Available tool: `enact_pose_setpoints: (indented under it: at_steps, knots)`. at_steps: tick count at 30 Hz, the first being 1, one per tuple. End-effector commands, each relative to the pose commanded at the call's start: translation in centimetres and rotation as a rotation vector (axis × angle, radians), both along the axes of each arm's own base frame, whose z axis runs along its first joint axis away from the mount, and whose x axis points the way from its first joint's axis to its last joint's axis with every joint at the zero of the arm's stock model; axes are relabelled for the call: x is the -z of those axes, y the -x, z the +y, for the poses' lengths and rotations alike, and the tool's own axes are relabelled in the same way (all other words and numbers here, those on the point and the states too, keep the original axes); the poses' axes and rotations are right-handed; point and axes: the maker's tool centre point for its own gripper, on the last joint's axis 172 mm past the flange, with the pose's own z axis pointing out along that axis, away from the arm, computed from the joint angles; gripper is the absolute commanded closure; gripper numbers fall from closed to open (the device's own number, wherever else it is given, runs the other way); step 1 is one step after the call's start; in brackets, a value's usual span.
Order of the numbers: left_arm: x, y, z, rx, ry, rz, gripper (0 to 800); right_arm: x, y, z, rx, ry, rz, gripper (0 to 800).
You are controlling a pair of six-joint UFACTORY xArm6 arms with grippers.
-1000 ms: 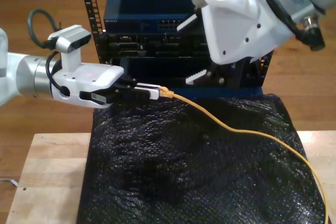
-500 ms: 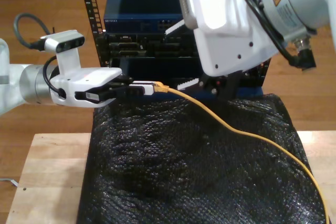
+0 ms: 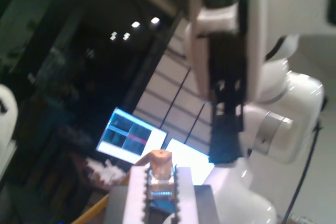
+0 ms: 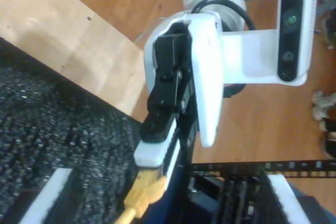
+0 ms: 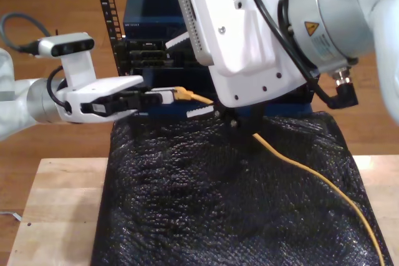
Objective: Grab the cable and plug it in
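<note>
The yellow-orange cable (image 5: 312,175) runs across the black mat and rises to its plug (image 5: 182,95). My first gripper (image 5: 165,96), reaching in from the exterior view's left, is shut on the plug. The plug's orange boot sticks out from between its pads, and the second wrist view shows the same grip (image 4: 157,156) on the plug (image 4: 142,195). My second gripper (image 5: 182,79) hangs from the big white arm with its jaws wide apart on either side of the plug. Its white pads (image 4: 50,192) hold nothing.
A dark blue equipment rack (image 5: 156,20) with rows of ports stands just behind the plug. A black textured mat (image 5: 218,204) covers the wooden table (image 5: 56,204). The second arm's white body (image 5: 249,48) hides part of the rack and cable.
My first gripper has lifted the plug a little higher, toward the rack front. The second arm has swung toward the exterior view's left, bringing its open jaws around the plug.
</note>
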Motion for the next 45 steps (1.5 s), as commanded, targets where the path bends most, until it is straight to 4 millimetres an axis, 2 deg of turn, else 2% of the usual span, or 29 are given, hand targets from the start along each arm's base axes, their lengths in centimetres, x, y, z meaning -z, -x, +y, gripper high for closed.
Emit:
enact_pose_setpoints:
  at_steps: [9, 14, 18, 21, 23, 32, 41, 45]
  knots:
    - [-0.9, 0.4, 0.4, 0.029, 0.035, 0.012, 797, 0.4, 0.8, 0.8, -0.013, -0.015, -0.034, 26]
    - [-1.0, 0.5, 0.5, 0.049, 0.024, 0.051, 797, 0.4, 0.2, 0.5, 0.007, -0.026, -0.067, 24]
    - [-1.2, 0.7, 0.6, 0.062, 0.027, 0.061, 797, 0.9, 0.6, 1.1, -0.006, -0.024, -0.072, 29]
    - [-1.3, 0.7, 0.8, 0.069, 0.023, 0.08, 797, 1.0, 0.6, 1.4, -0.006, -0.029, -0.082, 64]
    - [-1.2, 0.7, 0.9, 0.069, 0.023, 0.085, 797, 1.3, 0.5, 1.4, 0.0, -0.03, -0.084, 129]
    - [-1.6, 0.9, 1.1, 0.082, 0.043, 0.089, 795, 1.3, 0.4, 1.5, 0.005, -0.037, -0.086, 275]
    - [-2.2, 1.0, 1.3, 0.087, 0.066, 0.081, 792, 1.1, 0.2, 1.4, 0.012, -0.042, -0.091, 324]
    - [-2.2, 1.1, 1.3, 0.088, 0.067, 0.08, 792, 1.1, 0.2, 1.4, 0.013, -0.044, -0.089, 372]
